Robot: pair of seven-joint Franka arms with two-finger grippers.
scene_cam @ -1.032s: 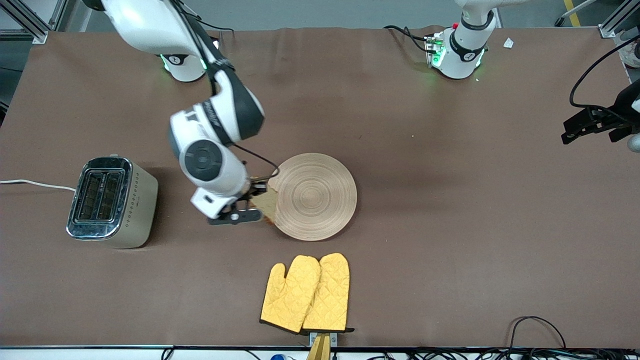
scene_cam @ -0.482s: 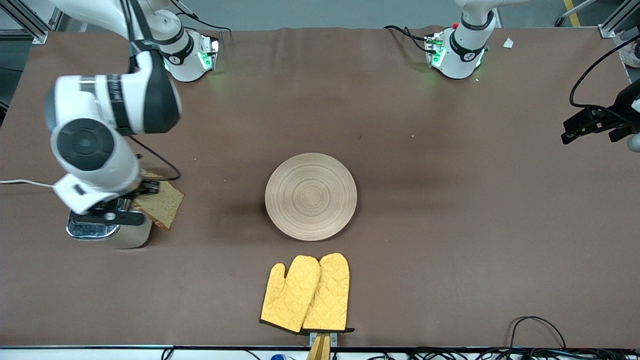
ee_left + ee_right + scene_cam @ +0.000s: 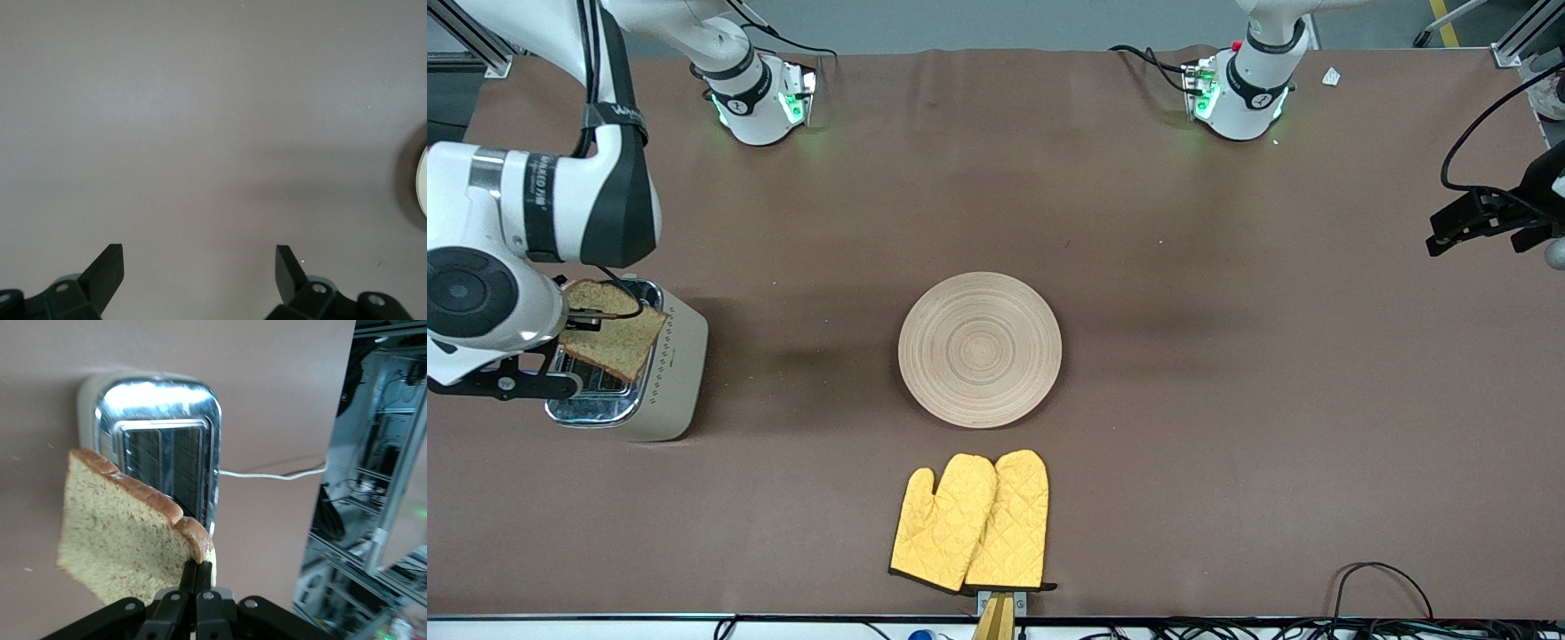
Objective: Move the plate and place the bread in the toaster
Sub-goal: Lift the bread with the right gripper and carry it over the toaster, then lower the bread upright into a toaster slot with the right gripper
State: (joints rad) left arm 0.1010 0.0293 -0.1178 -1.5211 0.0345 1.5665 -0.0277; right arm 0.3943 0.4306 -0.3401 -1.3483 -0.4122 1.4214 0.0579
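Note:
My right gripper point(image 3: 569, 333) is shut on the edge of the bread point(image 3: 615, 332), a brown slice with a darker crust, and holds it in the air over the toaster point(image 3: 665, 373). The right wrist view shows the bread point(image 3: 120, 537) pinched at one corner by my right gripper point(image 3: 198, 577), with the toaster's chrome top and two slots point(image 3: 160, 463) below it. The round wooden plate point(image 3: 980, 348) lies at the middle of the table. My left gripper point(image 3: 1485, 227) waits open at the left arm's end of the table; the left wrist view shows my left gripper point(image 3: 199, 267) over bare table.
A pair of yellow oven mitts point(image 3: 971, 522) lies nearer the front camera than the plate. The toaster's white cord point(image 3: 489, 326) runs off the right arm's end of the table. The plate's rim point(image 3: 422, 181) shows at the edge of the left wrist view.
My right gripper carried the bread from beside the plate toward the right arm's end of the table, to over the toaster. The plate and left arm have not moved.

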